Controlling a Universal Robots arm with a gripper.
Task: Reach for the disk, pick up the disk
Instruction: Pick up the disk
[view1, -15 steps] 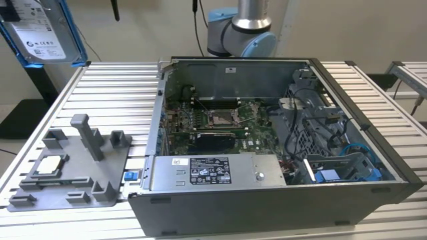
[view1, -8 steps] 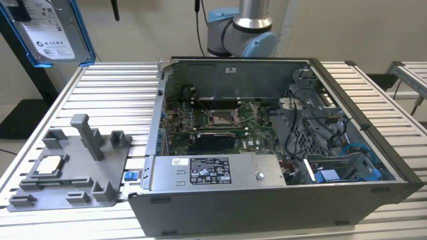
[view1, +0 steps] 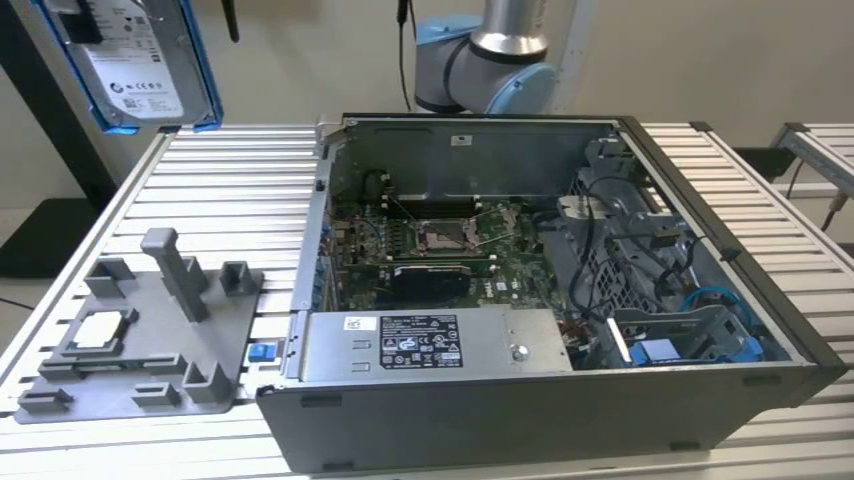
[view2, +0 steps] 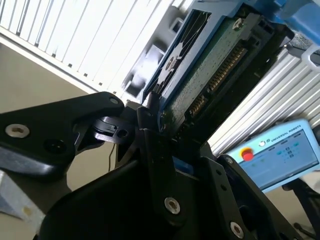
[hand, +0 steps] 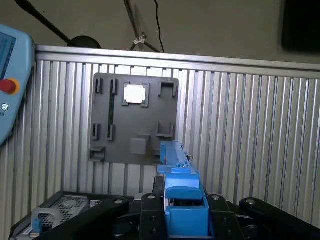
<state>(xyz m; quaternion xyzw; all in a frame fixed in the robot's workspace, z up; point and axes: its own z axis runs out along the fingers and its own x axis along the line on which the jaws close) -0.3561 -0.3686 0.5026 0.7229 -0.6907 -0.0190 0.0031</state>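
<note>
The gripper (view2: 162, 127) is clamped on the disk (view2: 210, 65), holding it on edge in the air, up and well off from the open case (view1: 534, 300). The case sits on a slatted metal table (view1: 214, 190), with a grey fixture (view1: 147, 340) lying beside it. A beige wall (view1: 694, 60) stands behind the case.
</note>
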